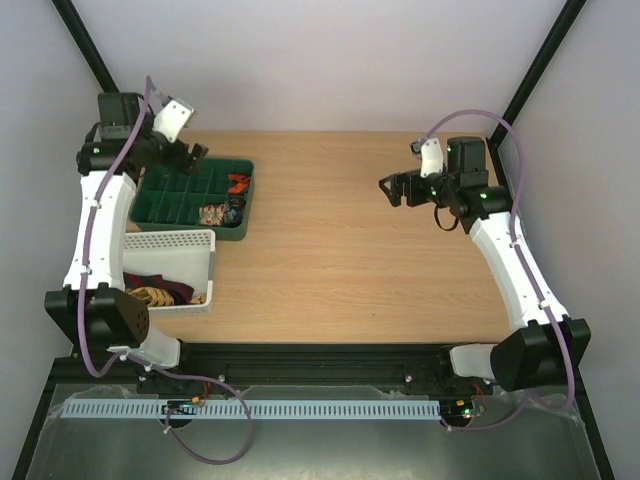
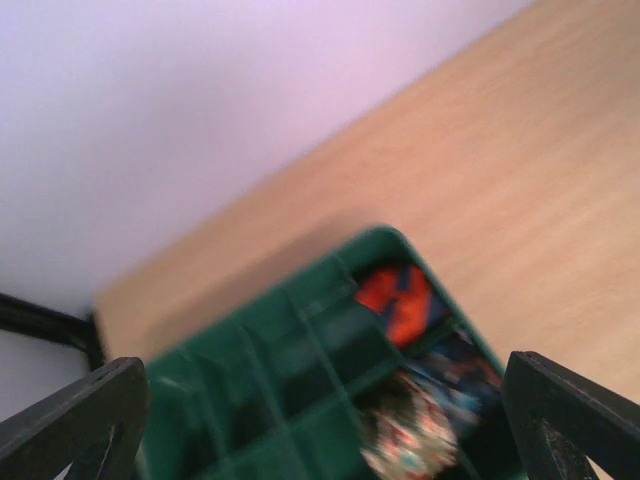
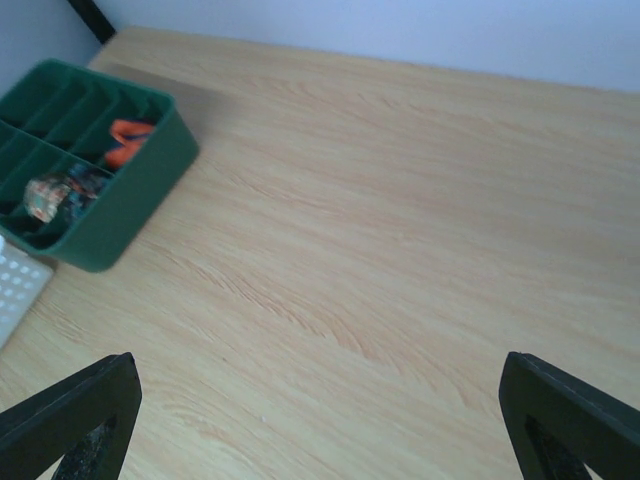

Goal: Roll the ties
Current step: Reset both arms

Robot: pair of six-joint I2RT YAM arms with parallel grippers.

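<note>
A green compartment tray [image 1: 170,200] sits at the table's back left. It holds an orange-red tie coil [image 1: 238,182], a floral-patterned tie coil [image 1: 212,213] and a dark coil [image 1: 234,208] beside it. My left gripper [image 1: 192,155] hovers above the tray's far edge, open and empty. Its blurred wrist view shows the tray [image 2: 260,380], the orange-red coil [image 2: 395,300] and the floral coil [image 2: 410,435] between the fingers [image 2: 90,410]. My right gripper [image 1: 392,190] is open and empty above bare table at the right. Its view shows the tray [image 3: 140,190] far left.
A white perforated basket [image 1: 170,240] stands in front of the tray. It holds a gold-patterned tie [image 1: 152,295] and a maroon tie [image 1: 150,265]. The basket's corner shows in the right wrist view [image 3: 15,290]. Black frame posts stand at the back corners.
</note>
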